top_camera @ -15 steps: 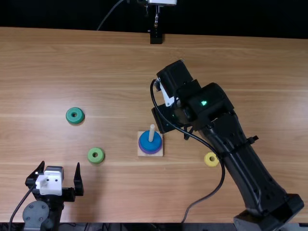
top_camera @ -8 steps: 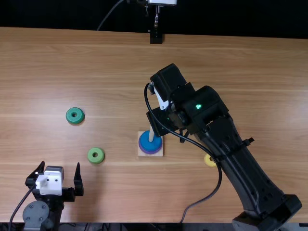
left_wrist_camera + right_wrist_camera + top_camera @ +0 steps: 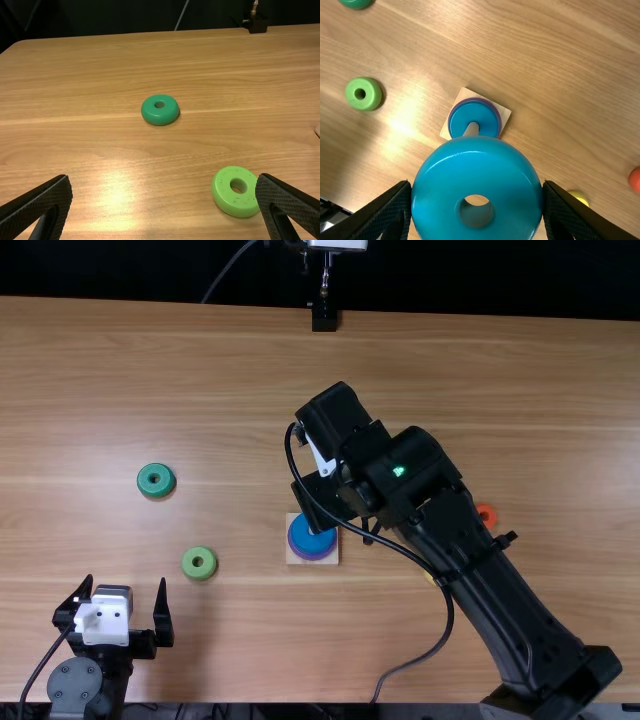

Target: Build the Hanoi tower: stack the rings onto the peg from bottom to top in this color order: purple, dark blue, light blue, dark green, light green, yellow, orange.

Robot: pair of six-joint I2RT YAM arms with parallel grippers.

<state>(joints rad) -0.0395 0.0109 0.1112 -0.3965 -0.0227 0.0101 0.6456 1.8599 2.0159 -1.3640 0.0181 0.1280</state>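
One light blue ring (image 3: 477, 172) clamped between the fingers of the right gripper (image 3: 325, 502), above the table (image 3: 200, 360) and near the peg (image 3: 472, 129). Toward the near edge, left gripper (image 3: 125, 581) with fingers apart.

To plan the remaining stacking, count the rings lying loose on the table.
4: dark green ring and light green ring, left of the peg base; yellow ring and orange ring, right of it, by the right arm, which may hide others.
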